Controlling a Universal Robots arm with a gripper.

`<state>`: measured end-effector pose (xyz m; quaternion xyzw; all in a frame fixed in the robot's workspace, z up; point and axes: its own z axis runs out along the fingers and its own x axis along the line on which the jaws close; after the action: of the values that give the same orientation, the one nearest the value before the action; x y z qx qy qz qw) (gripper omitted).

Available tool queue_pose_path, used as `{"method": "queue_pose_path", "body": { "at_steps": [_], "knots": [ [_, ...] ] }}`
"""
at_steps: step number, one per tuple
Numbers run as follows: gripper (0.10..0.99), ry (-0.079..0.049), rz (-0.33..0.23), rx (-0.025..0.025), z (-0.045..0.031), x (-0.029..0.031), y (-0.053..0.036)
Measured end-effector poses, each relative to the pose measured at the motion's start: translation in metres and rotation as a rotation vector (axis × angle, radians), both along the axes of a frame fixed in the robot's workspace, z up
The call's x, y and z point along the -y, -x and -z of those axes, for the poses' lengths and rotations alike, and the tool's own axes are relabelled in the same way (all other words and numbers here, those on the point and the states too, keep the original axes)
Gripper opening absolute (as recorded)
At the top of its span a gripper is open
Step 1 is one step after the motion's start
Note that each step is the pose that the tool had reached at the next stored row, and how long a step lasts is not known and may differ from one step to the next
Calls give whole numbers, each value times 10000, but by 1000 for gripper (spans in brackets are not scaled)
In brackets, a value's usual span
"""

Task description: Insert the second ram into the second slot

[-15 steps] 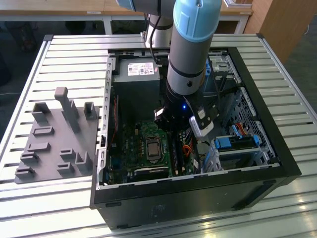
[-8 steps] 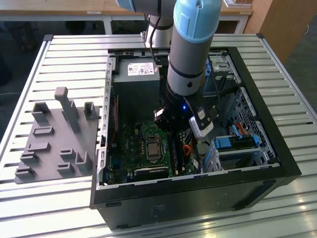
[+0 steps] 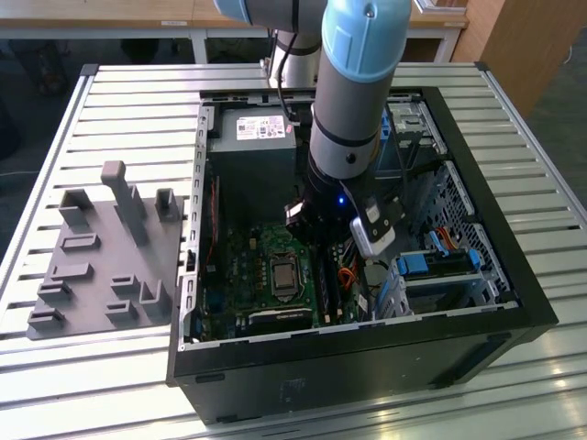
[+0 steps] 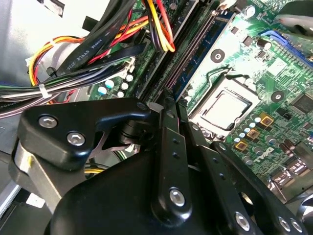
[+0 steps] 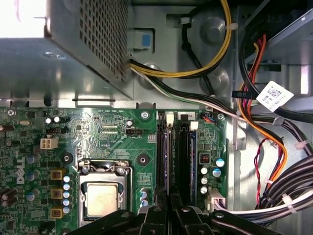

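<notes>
First wrist view | hand over second slot | cables beside.

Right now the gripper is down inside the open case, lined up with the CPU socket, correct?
Not quite. The gripper is down inside the open case, but lined up with the memory slots beside the CPU socket, as the first wrist view shows.

Slatted metal table, wooden furniture behind, dark floor
</notes>
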<state>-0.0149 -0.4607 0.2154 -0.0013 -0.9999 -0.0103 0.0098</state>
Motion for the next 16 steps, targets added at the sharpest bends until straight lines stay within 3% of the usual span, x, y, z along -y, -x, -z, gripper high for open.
{"method": "queue_pose_path", "body": {
  "at_steps": [16],
  "knots": [
    [137,-1,58,-8,5,2,-10]
  ]
}}
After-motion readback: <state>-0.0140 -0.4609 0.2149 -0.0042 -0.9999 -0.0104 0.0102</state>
